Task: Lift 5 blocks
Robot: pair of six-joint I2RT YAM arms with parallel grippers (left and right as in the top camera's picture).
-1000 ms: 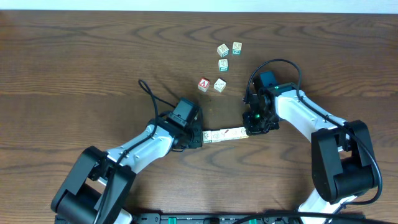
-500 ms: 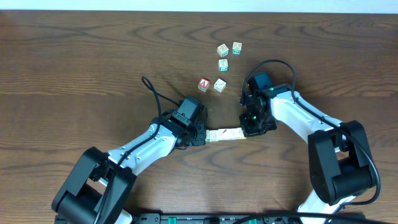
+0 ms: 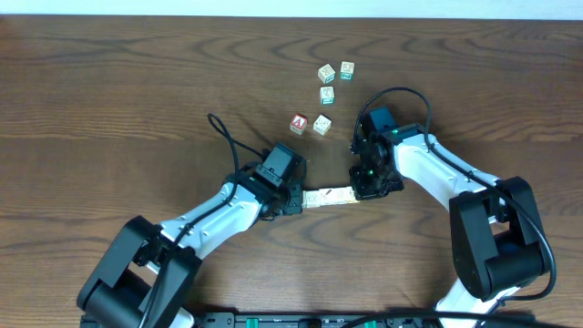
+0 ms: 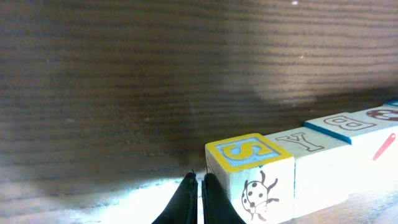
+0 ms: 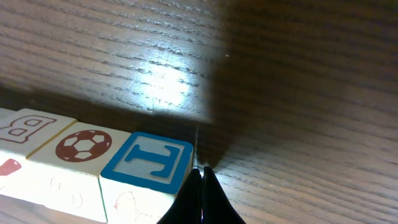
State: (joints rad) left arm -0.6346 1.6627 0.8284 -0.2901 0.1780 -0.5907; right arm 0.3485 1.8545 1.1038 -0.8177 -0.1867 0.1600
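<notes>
5 loose cubes (image 3: 326,94) behind blocks (image 3: 328,196), open table (image 3: 109,109) left

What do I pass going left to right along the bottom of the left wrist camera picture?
left claw → S block → Y block → B block. The row of blocks runs on toward the right edge, where it is cut off.

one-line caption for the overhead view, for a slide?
Row of five blocks bridged between the shut left gripper and shut right gripper, five loose cubes lying farther back on the wooden table.
</notes>
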